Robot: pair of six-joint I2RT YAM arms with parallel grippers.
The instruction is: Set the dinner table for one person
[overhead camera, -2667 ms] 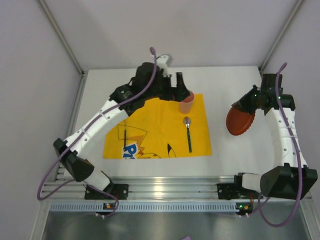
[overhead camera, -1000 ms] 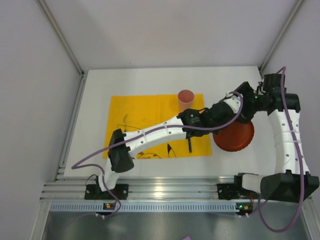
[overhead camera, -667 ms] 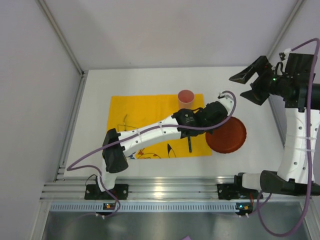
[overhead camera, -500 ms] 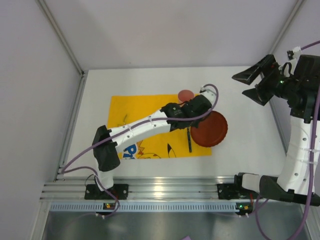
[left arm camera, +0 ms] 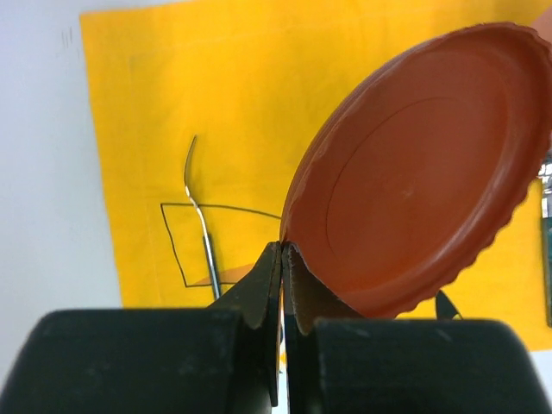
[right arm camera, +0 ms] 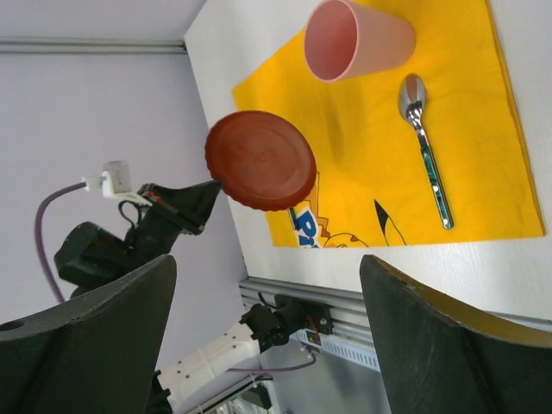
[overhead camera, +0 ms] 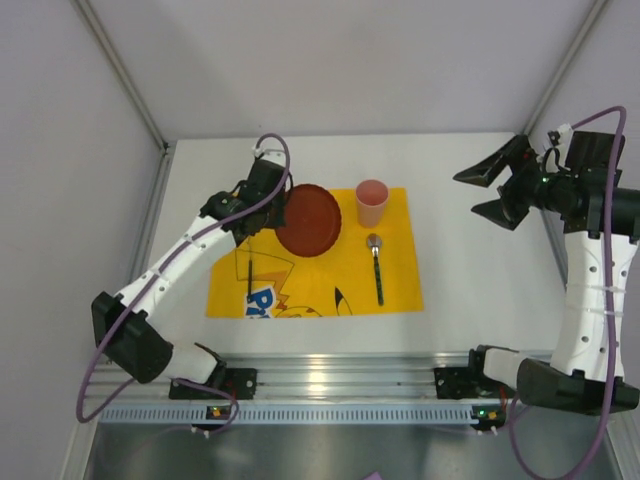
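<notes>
My left gripper [overhead camera: 277,214] [left arm camera: 282,251] is shut on the rim of a red-brown scalloped plate [overhead camera: 308,220] [left arm camera: 414,190]. It holds the plate tilted above the upper middle of the yellow cartoon mat [overhead camera: 320,285] on the white dinner table [overhead camera: 480,290]. On the mat stand a pink cup [overhead camera: 372,203] [right arm camera: 354,39], a spoon [overhead camera: 377,268] [right arm camera: 427,147] to the right and a fork [overhead camera: 248,272] [left arm camera: 203,233] to the left. My right gripper [overhead camera: 482,192] [right arm camera: 267,259] hangs open and empty, high over the table's right side.
A silver aluminium rail [overhead camera: 330,375] runs along the near edge with both arm bases on it. Grey walls with metal posts enclose the table on the left, back and right. Bare white tabletop lies between the mat and the right arm.
The left arm has carried the plate from the table's right side leftwards to above the mat. The right gripper has let the plate go, risen and drawn back to the right.
</notes>
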